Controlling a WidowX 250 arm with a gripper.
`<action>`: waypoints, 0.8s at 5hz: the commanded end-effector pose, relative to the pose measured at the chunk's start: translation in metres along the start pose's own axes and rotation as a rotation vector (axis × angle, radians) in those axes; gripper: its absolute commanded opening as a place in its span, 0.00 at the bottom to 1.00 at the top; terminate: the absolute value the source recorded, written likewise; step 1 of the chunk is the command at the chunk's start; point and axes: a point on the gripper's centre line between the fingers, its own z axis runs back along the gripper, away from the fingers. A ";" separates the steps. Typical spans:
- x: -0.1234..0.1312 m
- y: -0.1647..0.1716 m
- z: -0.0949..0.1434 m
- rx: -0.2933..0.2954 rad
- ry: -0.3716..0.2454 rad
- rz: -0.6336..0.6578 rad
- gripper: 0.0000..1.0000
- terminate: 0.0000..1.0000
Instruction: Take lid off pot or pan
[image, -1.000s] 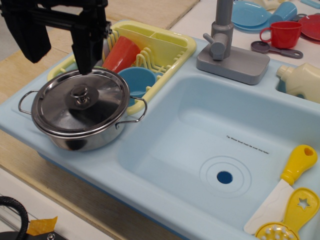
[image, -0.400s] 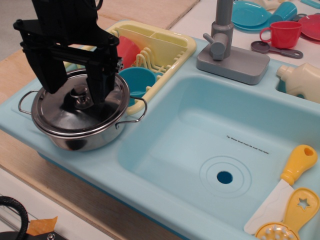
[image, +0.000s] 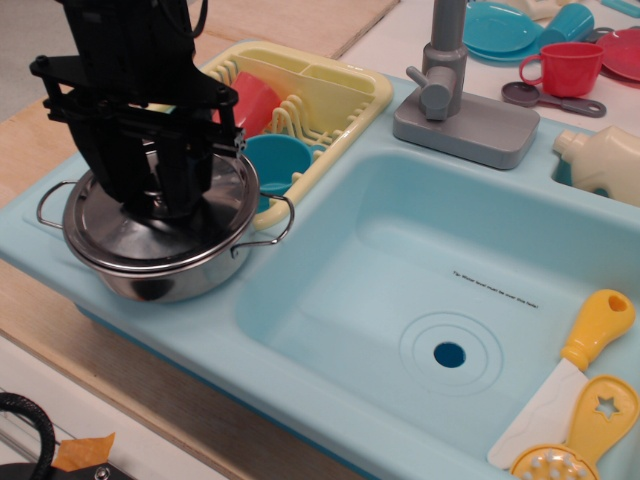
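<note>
My pincer (image: 158, 195) is clenched around the knob of the lid (image: 160, 228), on the pot (image: 165, 275); next I must lift straight up.

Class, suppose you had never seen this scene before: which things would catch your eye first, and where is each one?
The black gripper stands out first, lowered onto the centre of the shiny steel lid that sits on the pot at the left of the pale blue sink unit. Behind the pot, a yellow dish rack holds a red cup. At the lower right lies a yellow-handled spatula.
</note>
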 end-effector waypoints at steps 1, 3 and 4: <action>0.003 0.002 0.002 0.003 -0.008 0.005 0.00 0.00; 0.001 -0.017 0.041 0.066 -0.112 -0.007 0.00 0.00; 0.005 -0.038 0.053 0.070 -0.151 -0.037 0.00 0.00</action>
